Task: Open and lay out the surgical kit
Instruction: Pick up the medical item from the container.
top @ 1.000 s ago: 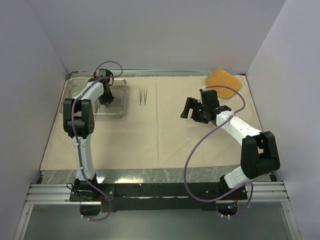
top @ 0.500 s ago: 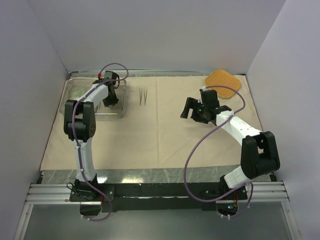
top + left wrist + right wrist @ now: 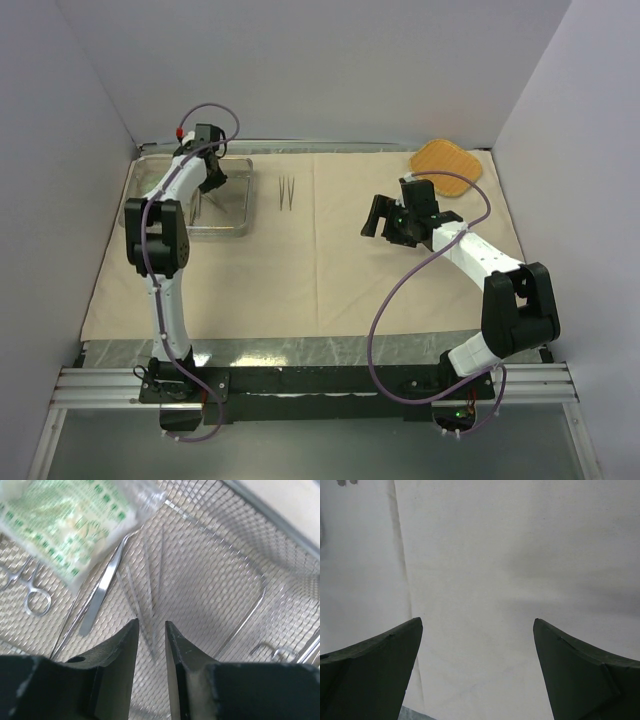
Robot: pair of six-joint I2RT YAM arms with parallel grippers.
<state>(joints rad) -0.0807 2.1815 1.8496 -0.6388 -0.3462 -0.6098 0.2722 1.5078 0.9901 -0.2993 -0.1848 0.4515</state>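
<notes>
The steel wire-mesh tray (image 3: 246,200) stands at the far left of the beige cloth (image 3: 330,270). My left gripper (image 3: 212,182) hovers over it. In the left wrist view (image 3: 152,622) its jaws stand a narrow gap apart. The end of blurred thin tweezers (image 3: 148,595) lies in that gap and touches neither jaw. The tray (image 3: 270,515) also holds a broader pair of tweezers (image 3: 102,592), ring-handled forceps (image 3: 30,592) and a green-white packet (image 3: 65,525). Two more pairs of tweezers (image 3: 287,192) lie on the cloth. My right gripper (image 3: 380,218) is wide open and empty over bare cloth (image 3: 485,555).
An orange woven pad (image 3: 446,160) lies at the far right corner of the cloth. White walls close in the left, back and right sides. A steel wire handle (image 3: 250,615) rests inside the tray at its right.
My left gripper swung right inside the tray, then came back left and towards the back wall. The right arm has not moved.
</notes>
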